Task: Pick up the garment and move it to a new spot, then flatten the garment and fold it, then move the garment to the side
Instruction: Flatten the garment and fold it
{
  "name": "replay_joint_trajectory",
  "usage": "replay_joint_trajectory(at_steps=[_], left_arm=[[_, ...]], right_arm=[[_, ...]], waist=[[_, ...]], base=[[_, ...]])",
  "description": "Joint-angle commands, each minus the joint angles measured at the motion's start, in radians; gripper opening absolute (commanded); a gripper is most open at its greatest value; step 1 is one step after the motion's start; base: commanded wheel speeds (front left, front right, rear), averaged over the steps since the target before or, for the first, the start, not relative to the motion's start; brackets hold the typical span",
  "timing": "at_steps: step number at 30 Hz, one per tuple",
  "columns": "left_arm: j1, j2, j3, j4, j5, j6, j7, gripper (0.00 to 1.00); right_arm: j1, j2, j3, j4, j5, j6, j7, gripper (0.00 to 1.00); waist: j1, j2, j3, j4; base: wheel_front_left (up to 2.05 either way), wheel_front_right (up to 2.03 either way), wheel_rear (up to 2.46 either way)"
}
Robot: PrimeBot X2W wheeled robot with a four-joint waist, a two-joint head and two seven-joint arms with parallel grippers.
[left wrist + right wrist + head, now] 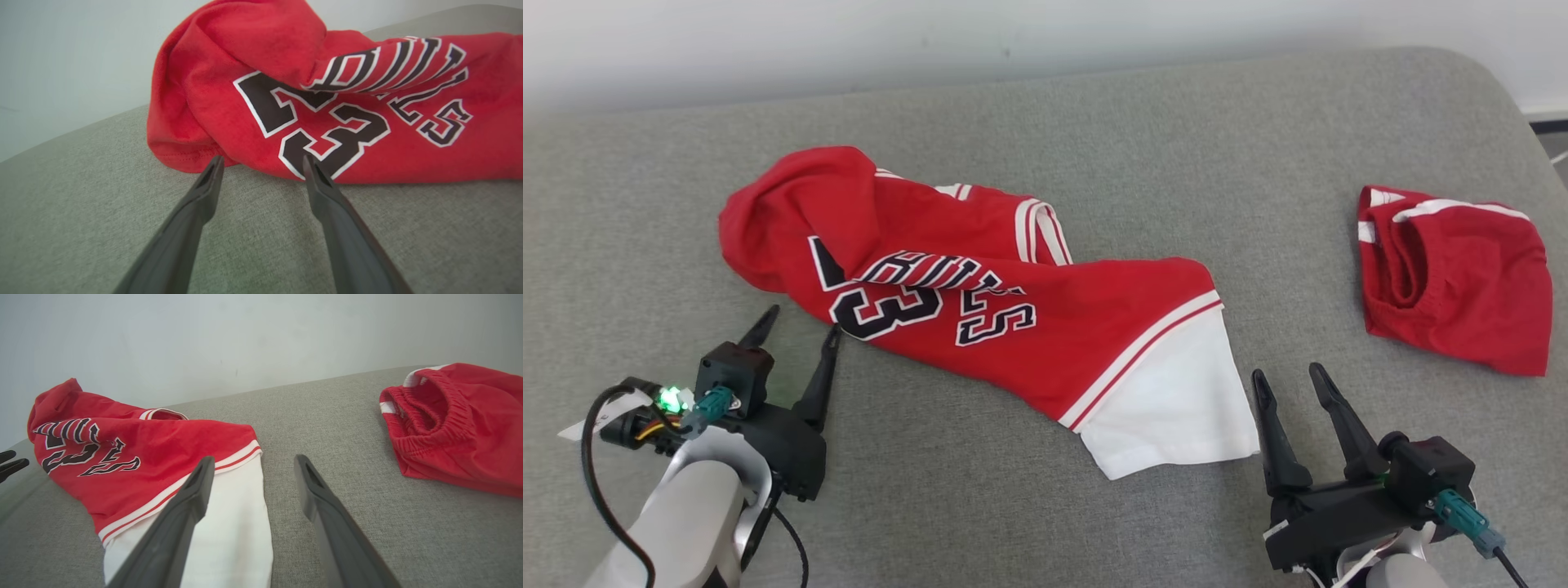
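Knit red jersey point(1094, 343) is lying rumpled at twelve o'clock; my left gripper point(800, 322) and right gripper point(1290, 372) are gaping empty.

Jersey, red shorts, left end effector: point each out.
jersey point(1111, 327), head view, red body beside the lettering
red shorts point(1478, 286), head view, middle of the fabric
left end effector point(802, 320), head view, between its fingertips

My head camera looks down from behind the left tool point(800, 324) and right tool point(1290, 374). Each wrist camera sits low along its tool; both share the red jersey point(1013, 327) ahead.
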Motion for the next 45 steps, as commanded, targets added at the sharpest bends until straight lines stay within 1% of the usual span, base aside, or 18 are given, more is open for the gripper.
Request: replay_joint_trajectory(at_steps=[1, 10, 14, 15, 16, 17, 18, 19, 20, 22, 23, 24, 25, 26, 32, 34, 39, 45], left_arm=[[0.018, -0.009, 0.010, 0.026, 0.004, -0.012, -0.004, 1.00], [-0.012, -0.066, 0.059, 0.117, -0.026, -0.061, -0.003, 1.00], [-0.031, -0.091, 0.089, 0.103, -0.022, -0.084, -0.003, 1.00], [-0.035, -0.093, 0.097, 0.096, -0.018, -0.090, -0.003, 0.98], [-0.039, -0.097, 0.106, 0.086, -0.016, -0.100, -0.003, 0.88], [-0.044, -0.101, 0.115, 0.072, -0.012, -0.108, -0.003, 0.85], [-0.047, -0.099, 0.123, 0.060, 0.002, -0.114, -0.003, 0.67], [-0.048, -0.102, 0.139, 0.037, 0.004, -0.122, -0.003, 0.55], [-0.047, -0.103, 0.145, 0.014, 0.020, -0.129, -0.003, 0.47], [-0.036, -0.106, 0.168, -0.025, 0.039, -0.141, -0.003, 0.44], [-0.031, -0.107, 0.174, -0.039, 0.051, -0.144, -0.003, 0.44], [-0.026, -0.106, 0.179, -0.045, 0.067, -0.145, -0.003, 0.49], [-0.023, -0.107, 0.185, -0.045, 0.079, -0.147, -0.003, 0.98], [-0.023, -0.110, 0.192, -0.041, 0.090, -0.146, -0.003, 1.00], [-0.073, -0.117, 0.199, 0.018, 0.143, -0.154, -0.003, 1.00], [-0.098, -0.119, 0.202, 0.048, 0.156, -0.147, -0.003, 1.00], [-0.163, -0.085, 0.205, 0.142, 0.219, -0.080, -0.003, 1.00], [-0.218, -0.069, 0.194, 0.305, 0.224, -0.085, 0.016, 1.00]], right_arm=[[-0.013, 0.000, 0.001, 0.000, 0.004, -0.001, -0.001, 1.00], [-0.035, 0.005, 0.002, -0.004, 0.004, -0.001, -0.001, 1.00], [-0.035, 0.008, 0.000, -0.008, 0.002, -0.001, -0.001, 1.00], [-0.038, 0.010, 0.000, -0.009, 0.002, -0.001, -0.001, 1.00], [-0.041, 0.010, 0.000, -0.009, 0.002, -0.001, -0.001, 1.00], [-0.045, 0.011, 0.000, -0.009, 0.002, -0.001, -0.001, 1.00], [-0.048, 0.011, 0.000, -0.009, 0.002, -0.001, -0.001, 1.00], [-0.051, 0.012, 0.001, -0.008, 0.002, -0.001, -0.001, 1.00], [-0.054, 0.013, 0.002, -0.008, 0.001, -0.001, -0.001, 1.00], [-0.056, 0.014, 0.003, -0.006, 0.001, -0.001, -0.001, 1.00], [-0.056, 0.015, 0.005, -0.004, 0.001, -0.001, -0.001, 1.00], [-0.059, 0.016, 0.007, -0.002, 0.003, -0.001, -0.001, 1.00], [-0.064, 0.016, 0.007, -0.001, 0.005, -0.001, -0.001, 1.00], [-0.068, 0.016, 0.009, 0.001, 0.005, -0.001, -0.001, 1.00], [-0.073, 0.018, 0.014, 0.013, 0.011, -0.001, -0.001, 1.00], [-0.076, 0.021, 0.016, 0.014, 0.009, -0.001, -0.001, 1.00], [-0.081, 0.033, 0.013, 0.020, 0.009, -0.001, -0.001, 1.00], [-0.065, 0.041, 0.000, 0.029, 0.011, -0.001, -0.001, 1.00]], waist=[[0.0002, 0.0001, 0.028, -0.020], [0.0002, 0.0001, 0.065, -0.052], [0.0002, 0.0001, 0.077, -0.058], [0.0002, 0.0001, 0.080, -0.059], [0.0002, 0.0001, 0.083, -0.059], [0.0002, 0.0001, 0.086, -0.059], [0.0002, 0.0001, 0.088, -0.059], [0.0002, 0.0001, 0.091, -0.058], [0.0002, 0.0001, 0.093, -0.058], [0.0002, 0.0001, 0.097, -0.057], [0.0002, 0.0001, 0.098, -0.057], [0.0002, 0.0001, 0.099, -0.058], [0.0002, 0.0001, 0.099, -0.059], [0.0002, 0.0001, 0.099, -0.061], [0.0002, 0.0001, 0.110, -0.084], [0.0002, 0.0001, 0.118, -0.095], [0.0002, 0.0001, 0.135, -0.122], [0.0002, 0.0001, 0.140, -0.130]], base=[[0.00, 0.00, 0.00], [0.00, 0.00, 0.00], [0.00, 0.00, 0.00], [0.00, 0.00, 0.00], [0.00, 0.00, 0.00], [0.00, 0.00, 0.00], [0.00, 0.00, 0.00], [0.00, 0.00, 0.00], [0.00, 0.00, 0.00], [0.00, 0.00, 0.00], [0.00, 0.00, 0.00], [0.00, 0.00, 0.00], [0.00, 0.00, 0.00], [0.00, 0.00, 0.00], [0.00, 0.00, 0.00], [0.00, 0.00, 0.00], [0.00, 0.00, 0.00], [0.00, 0.00, 0.00]])
